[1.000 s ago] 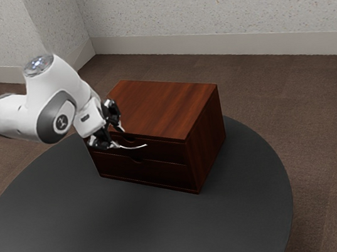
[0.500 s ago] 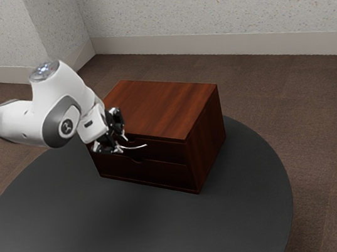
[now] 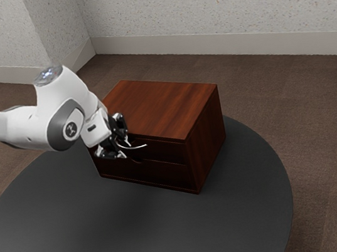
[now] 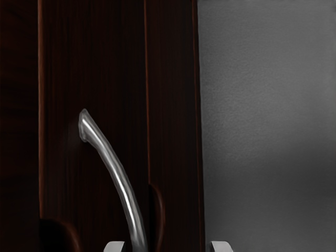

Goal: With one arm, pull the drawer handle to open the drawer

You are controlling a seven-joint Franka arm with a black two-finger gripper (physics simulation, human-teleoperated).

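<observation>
The gripper [image 3: 118, 147] is at the front of the upper drawer [image 3: 162, 147], near that front's end at the exterior view's left, and its fingers stand spread. In the wrist view, the two pale fingertips [image 4: 114, 245] are well apart, with the drawer handle [image 4: 113, 173] running between them, just beside one and clear of the other, so nothing is pinched. The handle [image 3: 136, 147] is a slim, silvery metal bar that bows outward from the dark reddish wood, and one end meets the drawer front. Its long axis lies level along the drawer front, across the cabinet's face. The cabinet [image 3: 165, 104] stands on the round dark table [image 3: 140, 231]. The upper drawer's front looks about level with the lower drawer [image 3: 156, 173]; I cannot tell whether it is out at all.
</observation>
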